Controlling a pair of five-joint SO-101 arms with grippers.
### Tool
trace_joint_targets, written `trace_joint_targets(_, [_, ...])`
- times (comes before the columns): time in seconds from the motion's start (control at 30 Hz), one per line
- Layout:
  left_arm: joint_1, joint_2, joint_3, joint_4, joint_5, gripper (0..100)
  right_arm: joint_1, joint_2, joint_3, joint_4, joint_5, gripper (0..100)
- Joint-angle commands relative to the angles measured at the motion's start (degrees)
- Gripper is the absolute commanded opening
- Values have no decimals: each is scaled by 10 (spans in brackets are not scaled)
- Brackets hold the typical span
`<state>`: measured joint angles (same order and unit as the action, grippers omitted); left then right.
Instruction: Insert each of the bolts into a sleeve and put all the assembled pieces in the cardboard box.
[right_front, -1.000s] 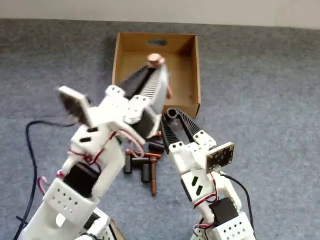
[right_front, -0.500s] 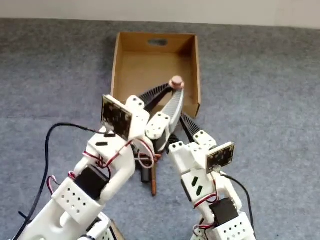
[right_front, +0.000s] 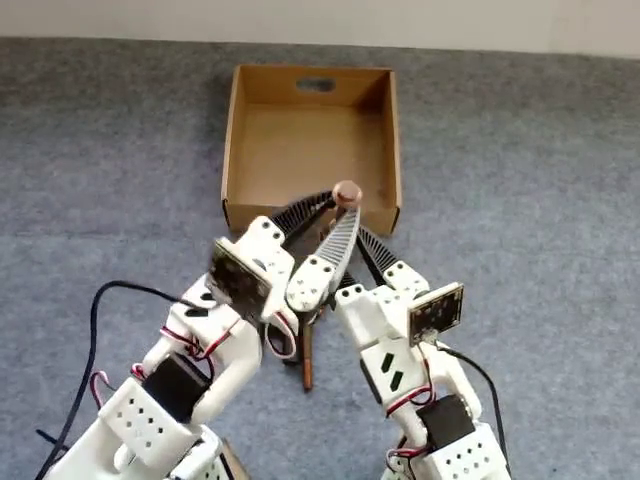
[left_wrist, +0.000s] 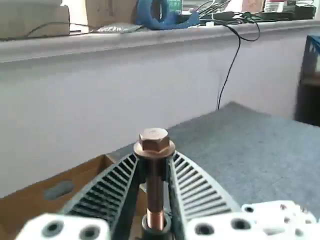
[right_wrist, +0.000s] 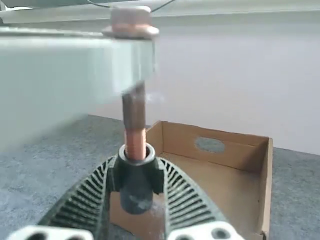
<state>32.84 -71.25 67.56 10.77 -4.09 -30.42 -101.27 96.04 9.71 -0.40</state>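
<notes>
One bolt (left_wrist: 154, 145) between left fingers (left_wrist: 200, 185), tip in sleeve (right_wrist: 135, 182) between right fingers (right_wrist: 185, 200)

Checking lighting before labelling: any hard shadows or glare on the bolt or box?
High view: soft, even light; the cardboard box has only faint shade along its inner walls, the bolt head no glare. Left wrist view: bolt evenly lit. Right wrist view: mild sheen on the bolt's shank; the sleeve reads dark.
</notes>
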Motion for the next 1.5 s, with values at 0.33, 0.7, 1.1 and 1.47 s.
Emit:
trace_joint_targets(0.33, [-4, -4, -1, 91, -40, 7, -1, -7, 40, 38, 4, 5])
trace_joint_targets(0.7, [-46, -5, -7, 145, -6, 151, 0, -7, 40, 39, 4, 5])
trace_joint_targets(1.1, [-50, -6, -232, 396, 90, 104, 0, -7, 43, 39, 4, 5])
trace_joint_targets(1.47, [-117, -6, -291, 538, 86, 11, 0, -7, 44, 40, 4, 5])
